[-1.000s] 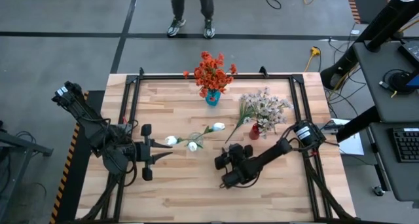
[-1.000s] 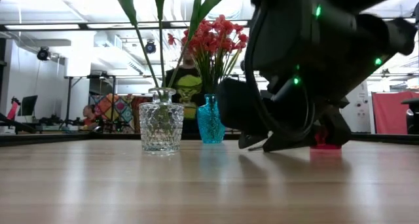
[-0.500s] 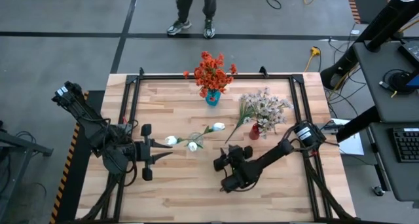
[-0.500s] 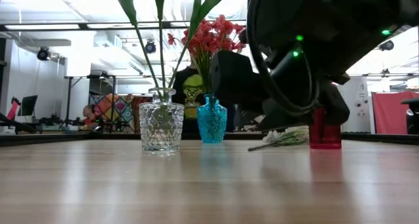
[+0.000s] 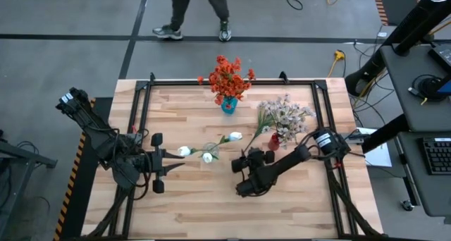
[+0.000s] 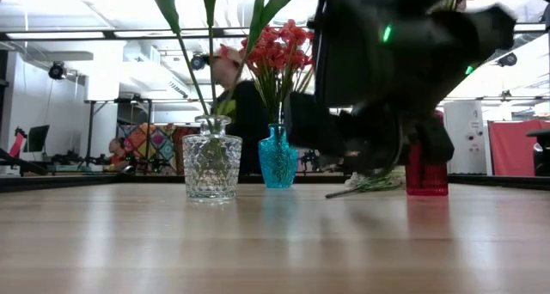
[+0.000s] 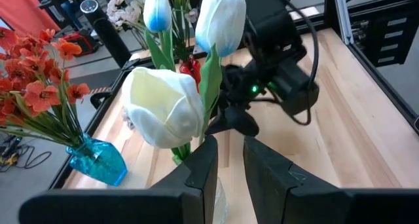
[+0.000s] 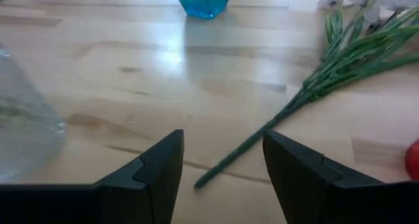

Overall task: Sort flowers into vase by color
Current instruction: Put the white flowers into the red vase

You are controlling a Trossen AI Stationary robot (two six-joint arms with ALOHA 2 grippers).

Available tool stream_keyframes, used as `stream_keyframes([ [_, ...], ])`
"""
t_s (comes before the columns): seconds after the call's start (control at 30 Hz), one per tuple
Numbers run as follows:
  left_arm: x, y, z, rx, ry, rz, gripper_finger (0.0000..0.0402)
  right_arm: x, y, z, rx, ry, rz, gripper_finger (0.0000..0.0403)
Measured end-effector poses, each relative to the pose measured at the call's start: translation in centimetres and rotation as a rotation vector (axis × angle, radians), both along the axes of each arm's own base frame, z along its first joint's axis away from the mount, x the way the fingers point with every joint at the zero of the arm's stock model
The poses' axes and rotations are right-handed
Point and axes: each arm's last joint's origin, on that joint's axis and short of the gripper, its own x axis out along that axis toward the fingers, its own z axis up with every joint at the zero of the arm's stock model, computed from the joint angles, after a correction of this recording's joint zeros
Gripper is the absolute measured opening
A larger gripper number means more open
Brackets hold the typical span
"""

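A pale, planked wooden worktop (image 5: 211,213) in a black frame is seen from above on a grey floor, where only the legs of a person (image 5: 190,12) show beyond the far edge. In the low view a bright workshop with ceiling lights is made out behind the worktop.

Orange-red blossom clusters (image 5: 227,77) stand in a small turquoise glass vase (image 5: 229,105) near the middle of the far edge. White tulip-like buds (image 7: 165,106) rise from a cut clear glass vase (image 6: 211,165) near the centre. Pale pink-white small-blossom bunches (image 5: 285,115) are gathered toward the right edge, at a red vase (image 6: 427,169), largely hidden by the right arm in the low view; one green-stemmed spray (image 8: 308,86) lies flat on the wood.

The left gripper (image 7: 226,160) is seen with its fingers nearly together at the glass vase; whether anything is pinched cannot be told. The right gripper (image 8: 222,160) is held low over the lying stem's end, fingers spread, nothing between them
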Motion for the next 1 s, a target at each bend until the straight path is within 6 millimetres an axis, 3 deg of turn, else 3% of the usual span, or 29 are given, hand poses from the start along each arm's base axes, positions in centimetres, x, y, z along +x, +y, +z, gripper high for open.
stream_keyframes([
  [0.2,0.0,0.0,0.0,0.000,0.000,0.000,0.0058,0.4,-0.2,-2.6,0.007,0.024,-0.013,0.0201],
  [0.37,0.0,0.0,0.0,0.000,0.000,0.000,0.0058,0.4,0.0,-3.1,0.037,0.034,-0.011,0.0201],
  [0.87,0.0,0.0,0.0,0.001,0.000,0.000,0.0058,1.8,5.0,-0.3,0.196,0.042,0.141,0.0201],
  [1.0,0.0,0.0,0.0,0.004,0.000,-0.001,0.0058,1.7,4.9,0.3,0.147,0.010,0.107,0.0201],
])
